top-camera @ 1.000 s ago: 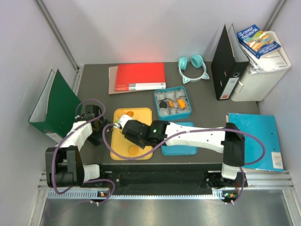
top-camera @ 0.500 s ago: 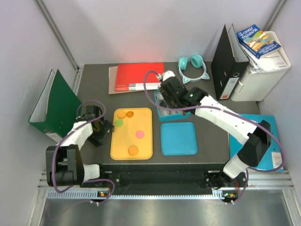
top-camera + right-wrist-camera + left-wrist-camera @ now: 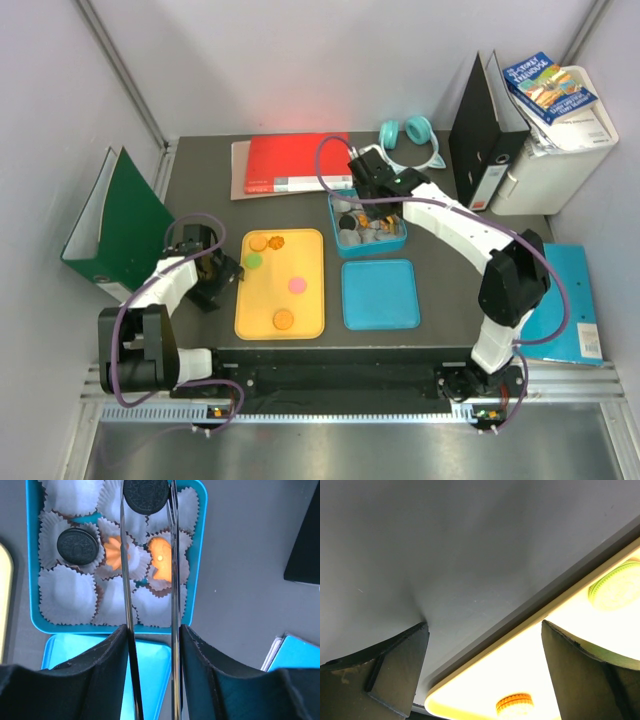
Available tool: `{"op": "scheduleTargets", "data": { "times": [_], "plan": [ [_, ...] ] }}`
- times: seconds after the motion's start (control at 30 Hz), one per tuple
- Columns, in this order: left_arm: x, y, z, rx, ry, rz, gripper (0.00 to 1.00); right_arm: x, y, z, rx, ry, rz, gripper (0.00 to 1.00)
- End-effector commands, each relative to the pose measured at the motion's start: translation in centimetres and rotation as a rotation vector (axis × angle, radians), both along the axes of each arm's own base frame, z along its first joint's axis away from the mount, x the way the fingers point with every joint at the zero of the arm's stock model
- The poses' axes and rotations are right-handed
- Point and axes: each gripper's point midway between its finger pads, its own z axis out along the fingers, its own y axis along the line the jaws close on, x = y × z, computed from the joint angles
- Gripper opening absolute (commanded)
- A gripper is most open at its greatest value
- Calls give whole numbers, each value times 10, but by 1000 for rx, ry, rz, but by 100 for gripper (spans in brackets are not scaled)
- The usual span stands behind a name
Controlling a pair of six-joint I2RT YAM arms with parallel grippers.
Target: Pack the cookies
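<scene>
- Black cookie [image 3: 146, 495] sat pinched in my right gripper [image 3: 148, 491], above the blue box [image 3: 199, 555].
- My left gripper [image 3: 484, 627] stood apart across the edge of the yellow tray [image 3: 530, 652]; I counted five cookies [image 3: 296, 285] on it.

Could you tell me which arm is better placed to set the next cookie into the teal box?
The right: the right fingers pinch a black cookie above the paper cups in the teal box, while the left fingers sit open and empty at the yellow tray's edge.
</scene>
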Motion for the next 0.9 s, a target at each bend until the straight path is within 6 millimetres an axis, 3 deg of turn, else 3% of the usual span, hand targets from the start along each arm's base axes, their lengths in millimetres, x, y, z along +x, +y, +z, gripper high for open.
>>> {"op": "scheduleTargets", "data": {
  "times": [0.0, 0.87],
  "plan": [
    [3, -2, -6, -18, -5, -5, 98, 23, 13, 25, 83, -79, -23, 43],
    [4, -7, -5, -47, -11, -11, 98, 10, 11, 14, 120, -42, -27, 42]
  ]
}}
